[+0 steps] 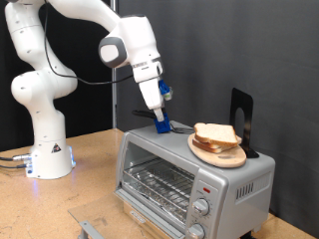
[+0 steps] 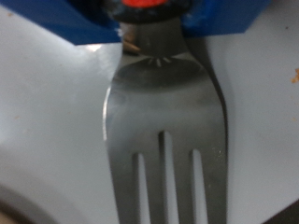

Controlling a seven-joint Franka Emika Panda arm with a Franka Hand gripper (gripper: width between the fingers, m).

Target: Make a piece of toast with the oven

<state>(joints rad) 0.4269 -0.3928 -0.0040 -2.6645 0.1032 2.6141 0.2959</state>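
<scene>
Steel first: fork [image 2: 163, 112] filling the wrist view, tines spread flat over pale grey metal, neck vanishing up between blue blocks with a red-orange piece above. Gripper [image 1: 160, 121] down low on the oven [image 1: 189, 184], right at the roof's back edge towards the exterior view's left, arm bent over from behind. Wide open around the fork, blue parts to either side of the neck, not pressed on it. Fork lying nearly flat along the roof, probably because that low angle suits sliding under bread rather than stabbing it. Further along the same roof, towards the exterior view's right: round wooden board [image 1: 221, 155] with stacked slices [image 1: 215, 134] on it, near the fork tip but apart from it. Behind the board, a black stand [image 1: 242, 112], upright. As for the piece of toast, no single loose slice to pick out anywhere; only bread in view sitting in that stack on top of the oven. Glass door [image 1: 155, 179] folded down open, wire rack [image 1: 159, 182] visible inside, bare as far as can be told. Two knobs [image 1: 202, 207] down the front panel, small red mark [image 1: 204, 186] above them. Judging from that: tool not in hand, bread not yet inside.
</scene>
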